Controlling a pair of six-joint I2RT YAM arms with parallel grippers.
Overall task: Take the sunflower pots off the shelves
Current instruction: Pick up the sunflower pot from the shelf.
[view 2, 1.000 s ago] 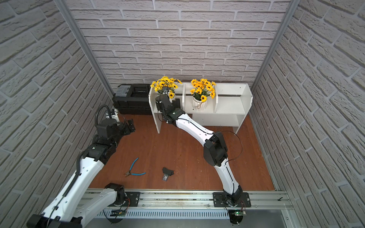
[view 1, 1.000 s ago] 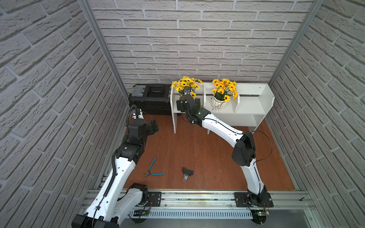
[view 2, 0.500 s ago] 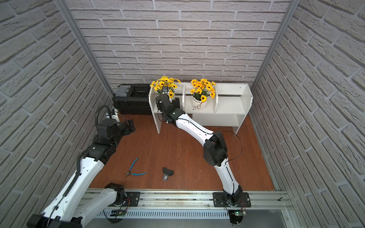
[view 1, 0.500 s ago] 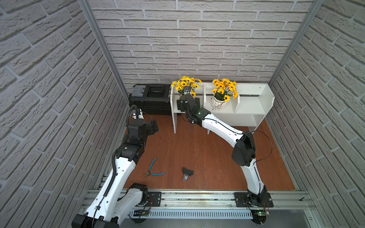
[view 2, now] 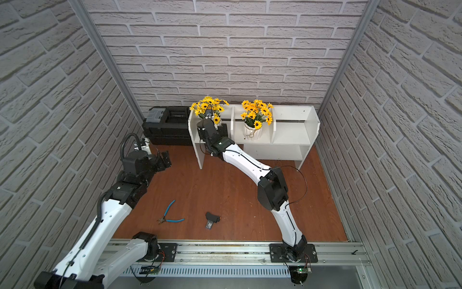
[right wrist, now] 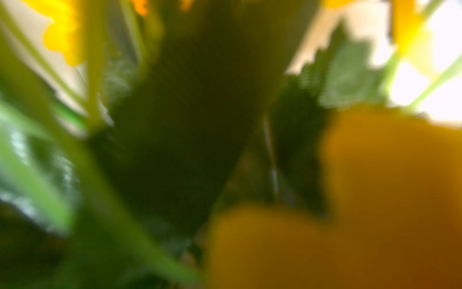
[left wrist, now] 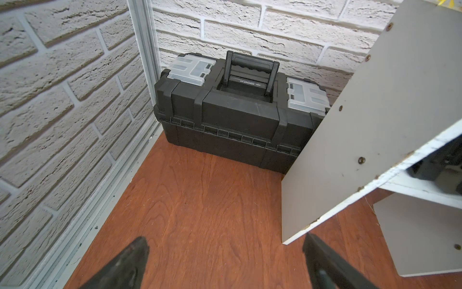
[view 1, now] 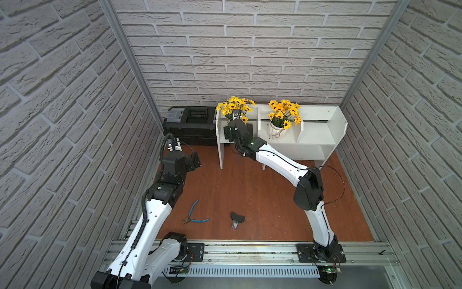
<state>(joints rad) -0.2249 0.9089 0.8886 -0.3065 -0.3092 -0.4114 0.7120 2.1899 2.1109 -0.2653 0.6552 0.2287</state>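
- Reaching into the upper end compartment beside the black toolbox (view 1: 191, 125), my right gripper (view 1: 236, 122) is buried in the blooms of one sunflower pot (view 1: 233, 108). The wrist hides the jaws from above and my right wrist view is only blurred petals and leaves. The jaws stand wide open, but I cannot tell whether they grip the pot.
- My left gripper (left wrist: 225, 246) hangs well above the floor, fingers spread, nothing between them.
- By my judgement nothing is off yet: both pots stand on the shelves (view 1: 317, 142), the twine-tied pot (view 1: 276, 130) untouched in the middle compartment.
- The side panel and the divider stand close on either side of my right wrist, so the exit is probably straight back toward me.
- The wooden floor (view 1: 262, 200) in front offers wide room. Only blue pliers (view 1: 195, 217) and a small black part (view 1: 236, 220) lie near the rail.
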